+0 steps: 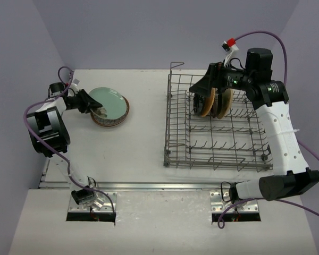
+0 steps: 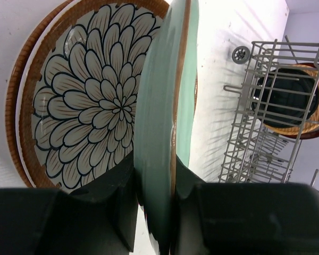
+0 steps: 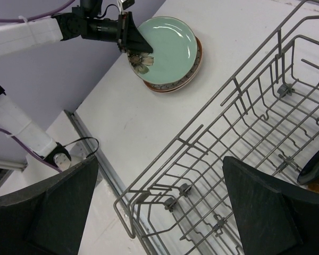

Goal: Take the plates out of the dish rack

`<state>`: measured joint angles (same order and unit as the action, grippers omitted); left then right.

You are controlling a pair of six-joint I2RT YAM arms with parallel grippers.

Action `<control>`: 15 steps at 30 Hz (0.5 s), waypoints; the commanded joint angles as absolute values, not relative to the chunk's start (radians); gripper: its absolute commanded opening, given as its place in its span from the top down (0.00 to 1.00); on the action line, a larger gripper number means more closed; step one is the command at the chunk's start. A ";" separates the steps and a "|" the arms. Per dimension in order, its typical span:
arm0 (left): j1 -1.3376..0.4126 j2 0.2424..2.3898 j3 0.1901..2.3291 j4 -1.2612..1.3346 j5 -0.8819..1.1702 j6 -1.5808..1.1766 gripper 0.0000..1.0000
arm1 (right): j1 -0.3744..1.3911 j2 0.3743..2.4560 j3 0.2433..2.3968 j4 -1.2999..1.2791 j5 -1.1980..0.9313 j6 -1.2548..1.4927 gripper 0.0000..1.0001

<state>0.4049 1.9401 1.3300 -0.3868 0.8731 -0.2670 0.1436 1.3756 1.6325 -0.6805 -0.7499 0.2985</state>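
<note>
The left gripper [image 2: 154,207] was clamped on the rim of the green plate [image 1: 110,101], held over a stack of 2 plates [image 2: 90,101] on the table [image 1: 143,149], left of the rack [image 1: 168,122]. The right gripper [image 1: 210,90], jaws wide apart, hung above the upright plates [image 1: 207,102] in the rack's far rows.
</note>
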 commanded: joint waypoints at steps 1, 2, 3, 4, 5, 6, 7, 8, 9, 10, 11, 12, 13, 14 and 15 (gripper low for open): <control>0.399 1.930 1.390 -0.317 0.982 -0.261 0.74 | 0.146 1.381 1.638 -0.676 -0.765 0.276 0.01; 0.399 1.934 1.396 -0.325 0.975 -0.255 0.72 | 0.146 1.381 1.637 -0.676 -0.767 0.279 0.01; 0.400 1.936 1.400 -0.342 0.958 -0.248 0.69 | 0.146 1.380 1.635 -0.676 -0.770 0.278 0.01; 0.400 1.937 1.405 -0.357 0.944 -0.241 0.66 | 0.146 1.379 1.633 -0.675 -0.772 0.278 0.01; 0.399 1.937 1.408 -0.366 0.934 -0.231 0.63 | 0.147 1.378 1.633 -0.676 -0.775 0.278 0.01; 0.399 1.938 1.410 -0.375 0.930 -0.225 0.61 | 0.147 1.378 1.632 -0.676 -0.776 0.278 0.01; 0.399 1.939 1.411 -0.383 0.923 -0.220 0.58 | 0.147 1.380 1.633 -0.675 -0.777 0.278 0.01; 0.400 1.939 1.413 -0.394 0.909 -0.215 0.54 | 0.147 1.381 1.634 -0.675 -0.778 0.278 0.01; 0.400 1.940 1.416 -0.415 0.895 -0.205 0.51 | 0.146 1.381 1.637 -0.677 -0.780 0.278 0.01; 0.400 1.939 1.420 -0.429 0.878 -0.194 0.48 | 0.146 1.383 1.641 -0.681 -0.783 0.277 0.01; 0.399 1.936 1.425 -0.440 0.859 -0.181 0.46 | 0.147 1.386 1.645 -0.686 -0.787 0.277 0.01; 0.399 1.934 1.430 -0.453 0.842 -0.167 0.45 | 0.147 1.390 1.650 -0.690 -0.790 0.276 0.01; 0.400 1.932 1.434 -0.472 0.823 -0.151 0.45 | 0.146 1.395 1.657 -0.692 -0.792 0.275 0.01; 0.399 1.926 1.436 -0.484 0.782 -0.140 0.44 | 0.146 1.396 1.661 -0.694 -0.794 0.275 0.01; 0.399 1.916 1.437 -0.497 0.746 -0.130 0.43 | 0.146 1.398 1.663 -0.695 -0.795 0.275 0.01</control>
